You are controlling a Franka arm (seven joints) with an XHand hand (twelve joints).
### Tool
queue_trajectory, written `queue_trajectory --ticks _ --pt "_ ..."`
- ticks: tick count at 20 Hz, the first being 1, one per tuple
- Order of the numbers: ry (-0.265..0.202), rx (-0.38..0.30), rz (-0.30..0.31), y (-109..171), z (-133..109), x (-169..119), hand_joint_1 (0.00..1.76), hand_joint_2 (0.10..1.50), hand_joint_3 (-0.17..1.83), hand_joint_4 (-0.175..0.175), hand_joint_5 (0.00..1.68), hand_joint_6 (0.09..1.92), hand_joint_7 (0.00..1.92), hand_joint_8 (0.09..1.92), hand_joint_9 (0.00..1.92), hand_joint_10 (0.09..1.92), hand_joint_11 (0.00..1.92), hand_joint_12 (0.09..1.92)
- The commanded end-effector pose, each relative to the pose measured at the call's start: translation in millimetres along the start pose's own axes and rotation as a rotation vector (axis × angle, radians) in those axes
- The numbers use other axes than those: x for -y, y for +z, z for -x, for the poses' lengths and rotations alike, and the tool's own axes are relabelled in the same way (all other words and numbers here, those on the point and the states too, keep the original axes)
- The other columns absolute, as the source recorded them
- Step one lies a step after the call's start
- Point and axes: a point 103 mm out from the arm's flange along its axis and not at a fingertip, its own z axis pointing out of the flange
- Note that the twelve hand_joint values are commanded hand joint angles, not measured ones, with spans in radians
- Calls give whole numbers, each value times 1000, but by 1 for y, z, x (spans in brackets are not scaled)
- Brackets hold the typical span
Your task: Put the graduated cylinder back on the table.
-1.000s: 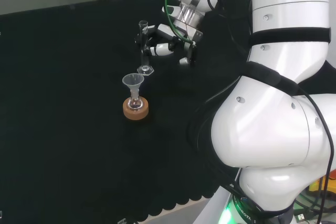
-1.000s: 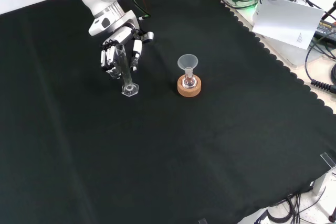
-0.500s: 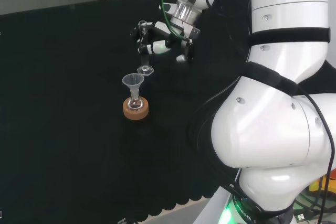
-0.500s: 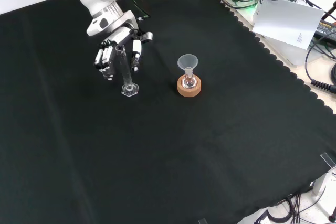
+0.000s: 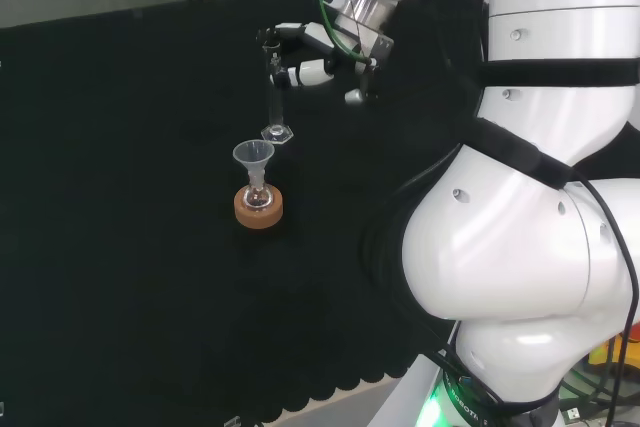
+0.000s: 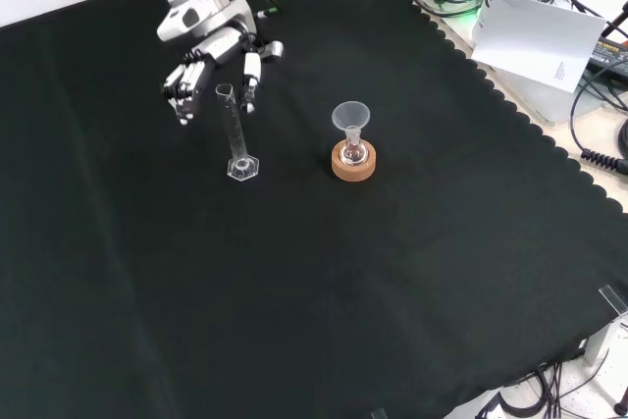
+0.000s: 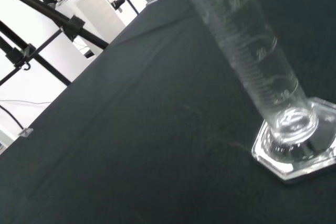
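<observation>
The black and white robot hand [image 6: 211,66] hangs over the black cloth [image 6: 324,272] with its fingers [image 6: 181,82] spread and pointing down. It holds nothing. In the front view a gap shows between the fingers and the tall clear glass graduated cylinder [image 6: 236,134], so the hand has let go of it. In the head view the hand [image 5: 325,59] sits just to the right of the cylinder's top [image 5: 270,43], and from that side it is hard to tell if a fingertip is touching the rim.

The cylinder stands upright on the cloth on its flat six-sided clear foot [image 6: 243,168]. In the wrist view the tube [image 7: 247,45] has fine white marks up its side, and the foot [image 7: 294,148] lies flat on the cloth.

Near the cylinder, but apart from it, stands a small clear glass flask [image 6: 354,154] in a round brown cork ring [image 6: 353,164]. A clear funnel [image 6: 350,117] sits in the flask's neck. In the front view this set is to the right of the cylinder. In the head view the cork ring [image 5: 258,208] is nearer to the camera than the cylinder [image 5: 274,97].
</observation>
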Motion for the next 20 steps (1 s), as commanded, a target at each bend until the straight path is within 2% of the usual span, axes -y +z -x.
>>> queue_trajectory --ticks 1,5,10,12,20 --pt "40 75 44 -44 -17 29 743 978 -175 -71 322 112 119 683 588 87 87 1470" --pt "54 121 70 -70 -37 50 739 977 -175 -70 318 102 113 684 582 87 85 1473" --pt "96 171 99 -97 -65 80 736 976 -175 -70 320 95 110 685 580 87 83 1476" --pt "99 203 127 -107 -76 92 735 977 -175 -70 323 93 111 687 581 87 84 1478" --pt "151 270 130 -126 -109 131 732 983 -175 -71 344 87 121 694 595 87 103 1479"
